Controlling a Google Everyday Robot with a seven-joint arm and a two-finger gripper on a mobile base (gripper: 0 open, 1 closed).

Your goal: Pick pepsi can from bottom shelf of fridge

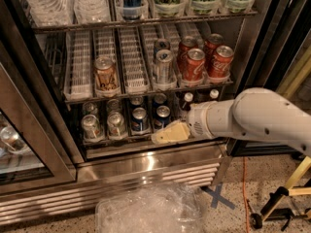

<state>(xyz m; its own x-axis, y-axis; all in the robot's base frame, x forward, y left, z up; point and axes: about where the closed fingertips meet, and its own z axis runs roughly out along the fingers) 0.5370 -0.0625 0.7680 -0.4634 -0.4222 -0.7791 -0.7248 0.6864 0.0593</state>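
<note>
The fridge [146, 166] stands open with its racks in view. On the dim bottom shelf [146, 148] stand two dark-blue pepsi cans with silver tops, one [140, 120] left of the other [163, 116], and more blue cans stand behind them. My gripper [167, 134] is a beige wedge at the end of the white arm [257, 118], which reaches in from the right. It hangs at the shelf's front rail, just below and right of the right-hand pepsi can. I cannot tell whether it touches the can.
Two plain silver cans [103, 125] stand left of the pepsi cans. Red cola cans [204, 62], a silver can [164, 66] and an orange can [105, 73] sit on the brighter rack above. A glass door [29, 144] hangs open at right. Crumpled clear plastic [150, 210] lies on the floor.
</note>
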